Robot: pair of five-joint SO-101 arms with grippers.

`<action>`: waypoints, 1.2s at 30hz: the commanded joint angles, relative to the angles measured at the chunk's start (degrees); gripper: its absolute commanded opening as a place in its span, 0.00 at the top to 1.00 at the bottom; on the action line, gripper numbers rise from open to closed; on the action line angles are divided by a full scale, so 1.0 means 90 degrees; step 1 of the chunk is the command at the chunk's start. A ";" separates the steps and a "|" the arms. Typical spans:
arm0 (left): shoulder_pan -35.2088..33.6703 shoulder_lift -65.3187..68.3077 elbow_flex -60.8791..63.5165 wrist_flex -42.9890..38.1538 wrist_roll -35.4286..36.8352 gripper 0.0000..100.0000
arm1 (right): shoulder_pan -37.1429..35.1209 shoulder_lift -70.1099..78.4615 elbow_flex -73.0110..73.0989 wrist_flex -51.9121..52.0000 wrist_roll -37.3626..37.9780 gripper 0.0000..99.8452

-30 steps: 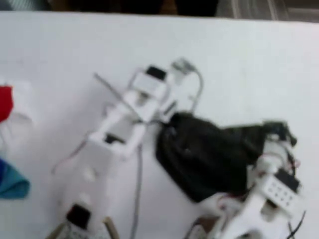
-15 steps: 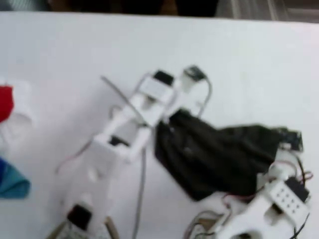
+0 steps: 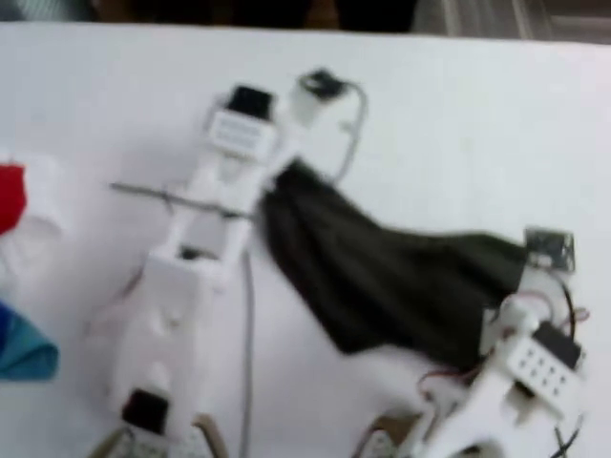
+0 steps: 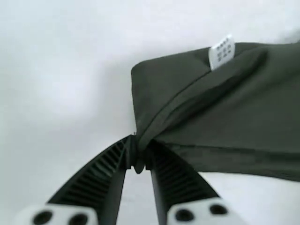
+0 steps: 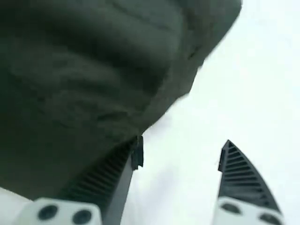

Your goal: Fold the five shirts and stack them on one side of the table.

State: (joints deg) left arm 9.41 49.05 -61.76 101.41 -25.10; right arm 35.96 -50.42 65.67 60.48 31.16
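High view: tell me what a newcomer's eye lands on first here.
A dark shirt lies drawn out across the middle of the white table, between the two arms. The left tool is shut on a fold at one end of it, while the right tool stands open beside the other end. A red cloth and a blue cloth sit at the high view's left edge.

A dark shirt (image 3: 382, 277) is drawn out in a loose, wrinkled band slanting across the middle of the table (image 3: 458, 114), its far end bunched and narrow, its near end wider. One folded edge is pinched in the left gripper (image 4: 138, 159), with a small white tag (image 4: 221, 50) standing up on the hem. Well apart at the table's left edge lie a red cloth (image 3: 10, 196) and a teal cloth (image 3: 24, 348), both cut off by the high view.
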 commanded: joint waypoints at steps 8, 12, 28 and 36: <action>-0.1856 -0.3155 0.4127 0.0117 -0.1778 0.98 | -0.1988 0.0855 -0.2823 0.0640 -0.1612 0.74; -0.2676 -0.4122 0.5612 0.0098 -0.2501 0.98 | -0.2291 0.2545 -0.4122 0.0640 -0.1817 0.74; -0.4103 -0.3614 0.6256 -0.0117 -0.3165 0.97 | -0.3775 0.8620 -0.8156 0.3043 -0.1797 0.63; -0.4103 -0.3331 0.6237 -0.0547 -0.3165 0.97 | -0.3668 0.9021 -0.9602 0.3541 -0.1846 0.84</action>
State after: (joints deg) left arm -26.99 19.60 -4.88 97.54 -53.41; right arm 1.93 31.34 -15.03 90.55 14.99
